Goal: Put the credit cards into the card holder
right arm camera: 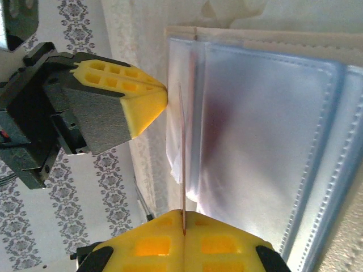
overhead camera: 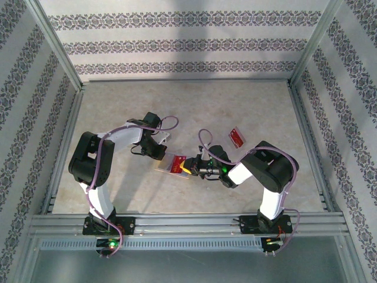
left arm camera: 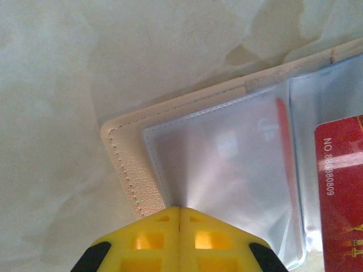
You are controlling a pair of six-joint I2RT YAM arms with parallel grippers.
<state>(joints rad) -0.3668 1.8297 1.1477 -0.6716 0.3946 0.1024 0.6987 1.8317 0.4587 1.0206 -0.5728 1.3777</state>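
The tan card holder [left arm camera: 121,165] lies open on the table, its clear pockets [right arm camera: 266,130] facing up. My left gripper [left arm camera: 179,208] is shut on the edge of one clear pocket sheet at the holder's corner. A red credit card [right arm camera: 182,147] shows edge-on in the right wrist view, and my right gripper [right arm camera: 184,228] is shut on it. The card's far end sits at the pocket openings. In the top view this card [overhead camera: 177,165] lies over the card holder [overhead camera: 163,164], between the left gripper [overhead camera: 160,154] and the right gripper [overhead camera: 189,167]. A second red credit card [overhead camera: 237,137] lies flat to the right.
Metal rails [overhead camera: 188,223] run along the near edge of the table, and patterned walls [overhead camera: 177,44] close in the back and both sides. The left arm's yellow fingertips [right arm camera: 142,93] stand close to the held card.
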